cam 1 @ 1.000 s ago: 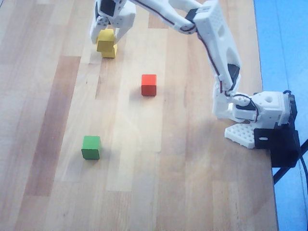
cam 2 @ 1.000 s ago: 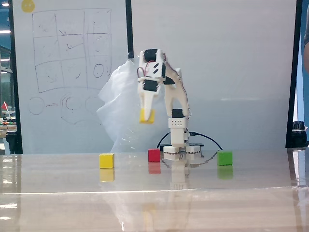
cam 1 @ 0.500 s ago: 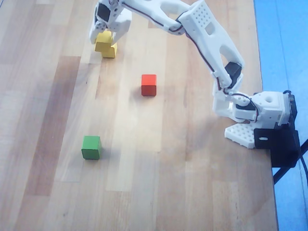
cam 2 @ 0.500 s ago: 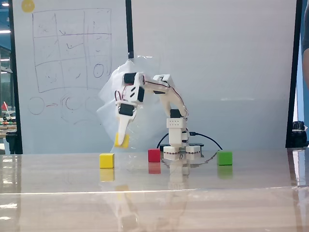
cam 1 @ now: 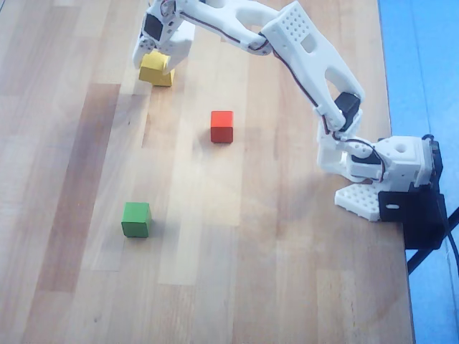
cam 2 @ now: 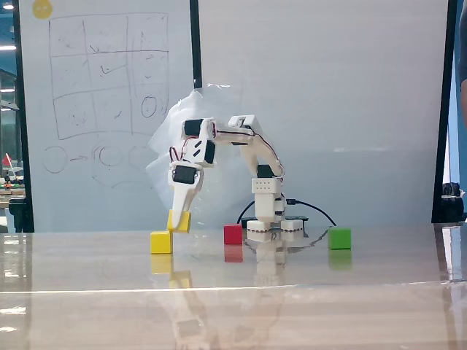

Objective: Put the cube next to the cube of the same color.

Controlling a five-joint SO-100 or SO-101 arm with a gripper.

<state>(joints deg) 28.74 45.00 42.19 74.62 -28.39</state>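
The white two-finger gripper (cam 2: 178,221) was clamped on a small yellow wooden cube (cam 2: 179,220), tilted and lifted, just beside the matching yellow wooden cube (cam 2: 161,242) on the wooden table (cam 1: 237,272).

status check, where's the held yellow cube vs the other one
Gripper shut on the held yellow cube, tilted, just off the table. Other yellow cube sits right beside it, lower. Red cube and green cube well clear, nothing in the way.
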